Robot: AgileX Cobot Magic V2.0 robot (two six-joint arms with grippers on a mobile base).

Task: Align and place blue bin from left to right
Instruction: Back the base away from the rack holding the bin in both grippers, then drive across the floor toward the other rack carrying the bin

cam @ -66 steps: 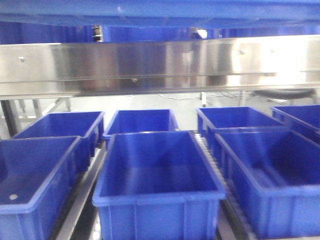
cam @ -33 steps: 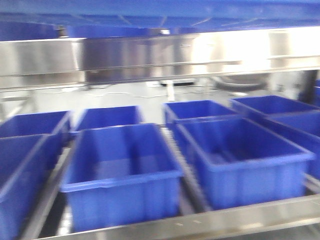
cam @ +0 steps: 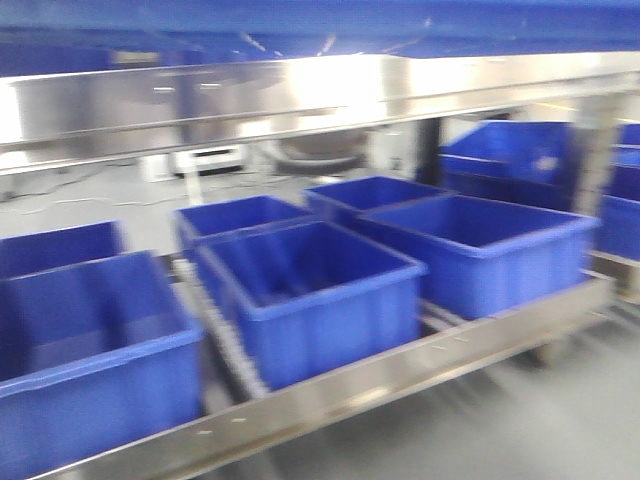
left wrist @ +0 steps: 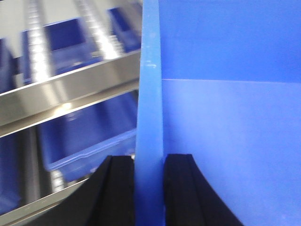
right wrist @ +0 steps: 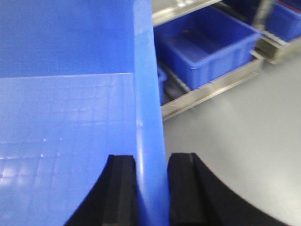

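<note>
I hold the blue bin [left wrist: 225, 141] up between both arms. In the left wrist view my left gripper [left wrist: 149, 162] is shut on its thick left rim, one black finger on each side of the wall. My right gripper [right wrist: 151, 162] is shut the same way on the right rim of the blue bin [right wrist: 70, 117], whose gridded floor shows to the left. In the front view only the bin's blurred blue edge [cam: 320, 20] runs along the top of the picture. Neither gripper shows there.
Below stands a steel rack with a front rail [cam: 300, 400] and roller lanes carrying several blue bins [cam: 310, 300] [cam: 480, 250] [cam: 90, 340]. A steel shelf beam [cam: 250, 100] crosses above them. Another rack with bins [cam: 520, 160] stands at the right, with grey floor [cam: 520, 420] in front.
The front view has swung to the right: the rack's bins slid left in the picture, and the rack's right end, the floor and a further rack came into sight. Both grips are unchanged.
</note>
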